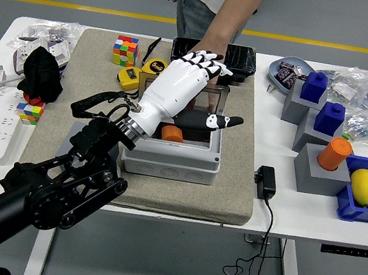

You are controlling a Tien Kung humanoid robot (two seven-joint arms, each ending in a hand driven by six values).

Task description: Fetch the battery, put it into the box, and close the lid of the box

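An orange battery (172,133) lies inside the open grey box (174,162) on the beige mat. The box's clear lid (214,102) stands upright at its back edge. My left hand (214,90), white with black fingertips, hovers above the box with the fingers spread and the thumb out to the right, holding nothing. A person's hand (210,49) reaches down from the far side to just behind the lid; I cannot tell whether it touches it. My right hand is out of view.
A black tray (236,59) sits behind the box. A Rubik's cube (125,50) and yellow tape measures (155,67) lie at back left. A power adapter (265,181) lies right of the mat. Grey blocks, an orange cylinder (337,154) and a lemon (365,187) stand at right.
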